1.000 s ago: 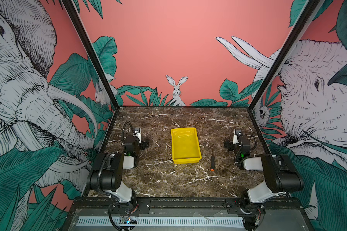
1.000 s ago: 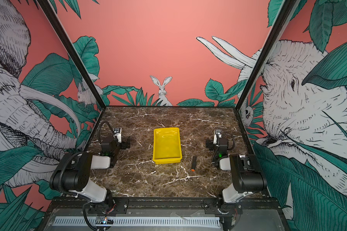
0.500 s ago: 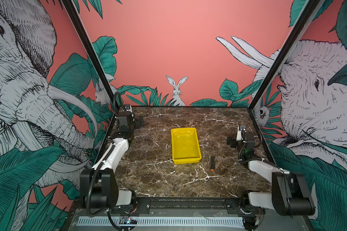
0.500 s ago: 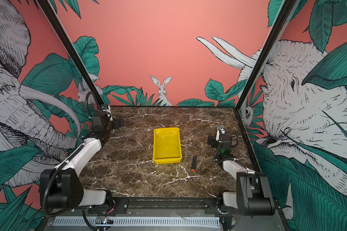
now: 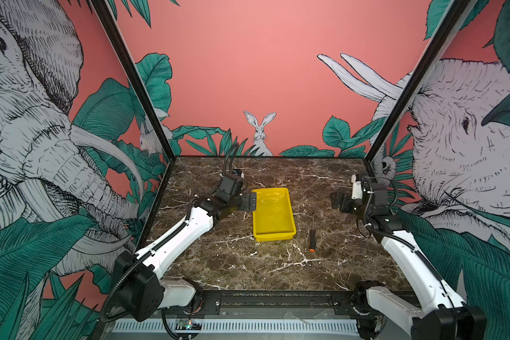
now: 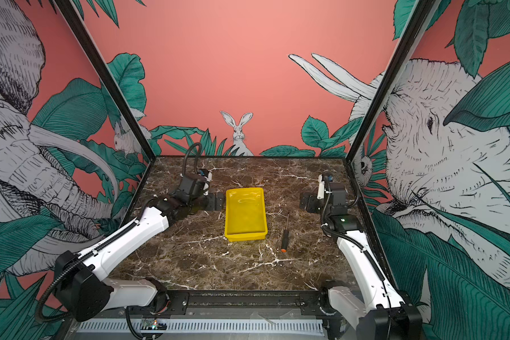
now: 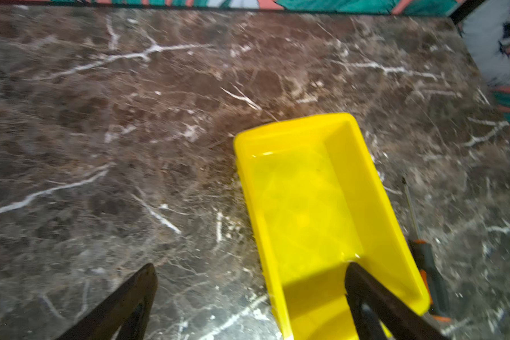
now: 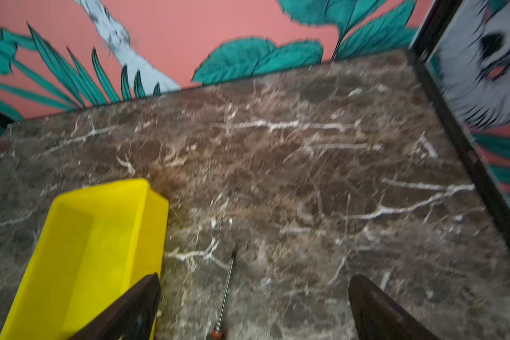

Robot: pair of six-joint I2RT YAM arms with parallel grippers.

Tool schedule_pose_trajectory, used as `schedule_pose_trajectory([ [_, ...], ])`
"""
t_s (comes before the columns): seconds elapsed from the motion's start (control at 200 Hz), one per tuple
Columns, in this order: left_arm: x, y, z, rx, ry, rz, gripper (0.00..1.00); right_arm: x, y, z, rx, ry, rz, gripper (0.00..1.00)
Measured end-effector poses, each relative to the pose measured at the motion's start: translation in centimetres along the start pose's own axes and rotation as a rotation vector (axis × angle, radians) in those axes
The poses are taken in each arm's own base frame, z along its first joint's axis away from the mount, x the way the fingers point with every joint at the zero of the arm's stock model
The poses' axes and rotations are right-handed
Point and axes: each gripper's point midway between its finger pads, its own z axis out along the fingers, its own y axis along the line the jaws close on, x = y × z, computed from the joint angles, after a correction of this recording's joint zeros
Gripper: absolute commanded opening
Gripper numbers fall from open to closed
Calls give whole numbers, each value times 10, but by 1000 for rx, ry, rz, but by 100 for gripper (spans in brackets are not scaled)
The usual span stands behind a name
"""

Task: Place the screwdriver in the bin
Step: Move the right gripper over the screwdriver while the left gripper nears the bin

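The screwdriver lies flat on the marble just right of the bin, orange butt toward the front. The yellow bin stands mid-table with nothing in it. My left gripper is open at the bin's far left rim. In the left wrist view that gripper straddles the rim of the bin, and the screwdriver lies beyond. My right gripper hangs open, right of the screwdriver's tip. In the right wrist view the gripper frames the screwdriver beside the bin.
The brown marble tabletop is enclosed by printed walls at the left, back and right, with black corner posts. A black rail carrying both arm bases runs along the front edge.
Both arms have unfolded from their low pose. The left gripper swung from the left wall over to the bin's left rim. The right gripper rose higher above the table. Screwdriver and bin stayed put.
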Motion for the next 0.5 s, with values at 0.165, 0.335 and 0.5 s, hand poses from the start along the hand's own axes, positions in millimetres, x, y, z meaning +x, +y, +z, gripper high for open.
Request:
schedule_pose_trajectory([
  [0.165, 49, -19, 38, -23, 173, 36, 100, 55, 8, -1, -44, 143, 17, 99],
  [0.335, 90, -7, 63, -112, 315, 42, 100, 87, 7, -9, -41, 238, 66, 99],
  [0.5, 89, 4, 61, -173, 308, 48, 100, 122, 14, -6, -46, 333, 69, 99],
])
